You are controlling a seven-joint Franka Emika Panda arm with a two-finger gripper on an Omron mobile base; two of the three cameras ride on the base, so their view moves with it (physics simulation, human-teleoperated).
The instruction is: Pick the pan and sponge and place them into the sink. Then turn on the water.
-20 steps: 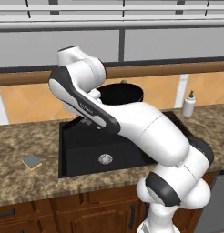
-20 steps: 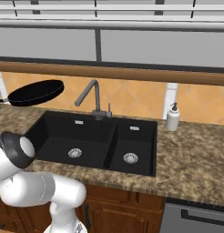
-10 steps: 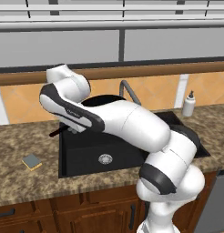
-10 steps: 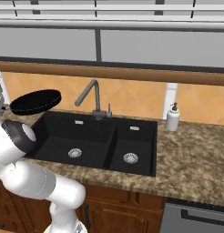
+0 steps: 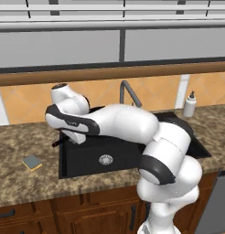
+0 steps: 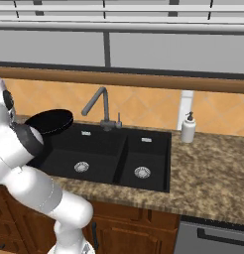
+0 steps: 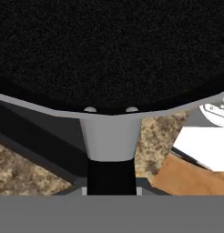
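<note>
Black, matte and round, the pan (image 6: 48, 122) has come down from backsplash height and now hangs level over the left edge of the sink (image 6: 144, 156), at the larger basin. My pincer (image 7: 111, 179) is clamped on its thin straight handle. Judgement: release into the basin comes next. Sponge (image 5: 31, 162), flat and rectangular, lies untouched on the speckled stone surface (image 5: 23, 183), left of the sink.

No readable text, labels, brands or numbers are showing anywhere. The soap bottle (image 6: 188, 128) is showing a plain white face, the pan (image 6: 49, 121) and sink (image 6: 144, 171) are carrying no markings, and the counter (image 6: 213, 168) is bearing no signs.
</note>
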